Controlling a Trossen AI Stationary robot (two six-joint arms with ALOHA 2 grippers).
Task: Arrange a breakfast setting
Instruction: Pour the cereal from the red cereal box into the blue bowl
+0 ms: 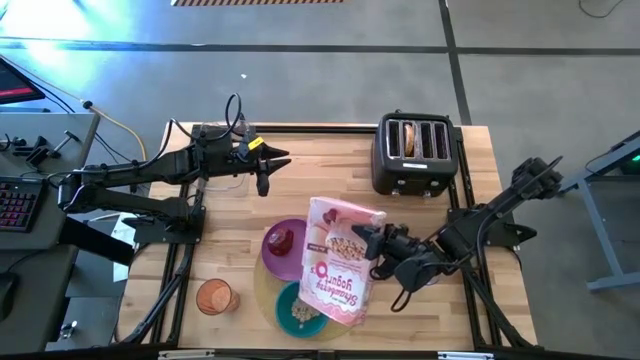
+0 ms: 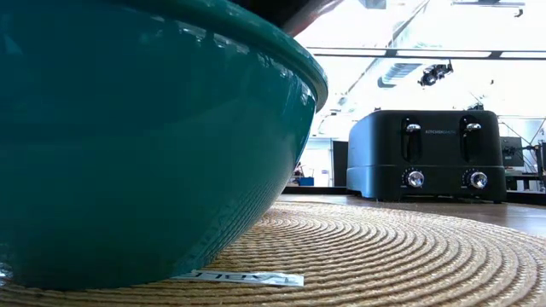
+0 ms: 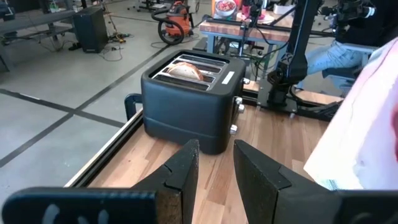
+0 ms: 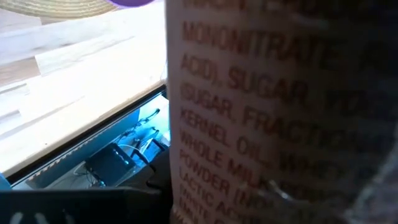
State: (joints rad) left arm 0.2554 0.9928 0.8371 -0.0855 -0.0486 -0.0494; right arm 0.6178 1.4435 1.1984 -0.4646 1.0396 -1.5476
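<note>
My right gripper (image 1: 375, 245) is shut on the pink-and-white cereal box (image 1: 340, 262), which is held above the mat. The box's side fills the right wrist view (image 4: 261, 112). The box's near end hangs over the teal bowl (image 1: 298, 310), which has cereal in it and stands on the round tan mat (image 2: 384, 247). The purple plate (image 1: 283, 250) holds the red fruit (image 1: 282, 240). The orange cup (image 1: 215, 297) stands on the table left of the mat. A bagel (image 3: 185, 70) sits in a slot of the black toaster (image 1: 415, 152). My left gripper (image 3: 216, 171) is open and empty and points at the toaster. My right gripper holds the cereal box by its right-hand side (image 1: 366, 245), about halfway along its length. It comes in level from the table's right. The box itself partly hides the fingers in the wrist view. The box is lifted clear and tilted over the bowl.
The toaster (image 2: 426, 155) stands at the table's far right. Bare wood lies between my left gripper and the toaster (image 3: 180, 99), and along the table's right side. The glass and the spoon do not show.
</note>
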